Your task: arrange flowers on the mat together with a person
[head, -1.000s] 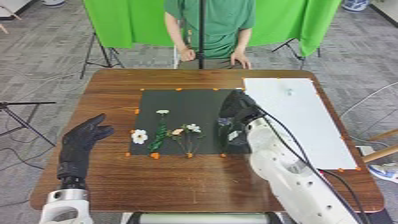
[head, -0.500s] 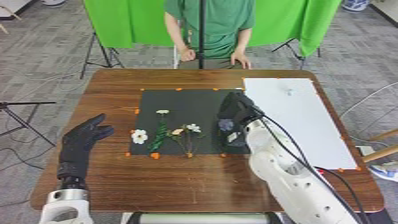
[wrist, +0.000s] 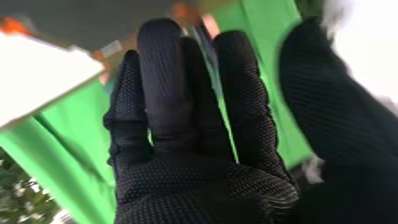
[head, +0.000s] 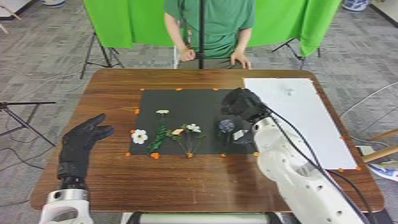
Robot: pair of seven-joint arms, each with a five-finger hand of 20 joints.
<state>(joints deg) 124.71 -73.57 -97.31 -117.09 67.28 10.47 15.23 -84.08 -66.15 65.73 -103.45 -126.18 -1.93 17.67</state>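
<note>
My right hand (head: 242,104) is over the upper right part of the dark mat (head: 191,100), beyond a dark bluish flower (head: 227,124). In the right wrist view the right hand (wrist: 200,185) has straight fingers with nothing held. On the mat's left half are a white flower (head: 139,136), a green twisted stem (head: 159,137) topped by a small white bloom (head: 163,112), a cream flower (head: 178,131) and another white flower (head: 194,128). My left hand (head: 84,135) is open over the table's left side.
A white sheet (head: 293,120) covers the table's right side, with a small pale item (head: 289,92) near its far end. Orange markers (head: 155,156) edge the mat. A black vertical pole (head: 202,35) stands beyond the brown table (head: 195,185).
My right hand has lifted and shifted away from the bluish flower, which is now more exposed on the mat. The left hand and the other flowers have kept still.
</note>
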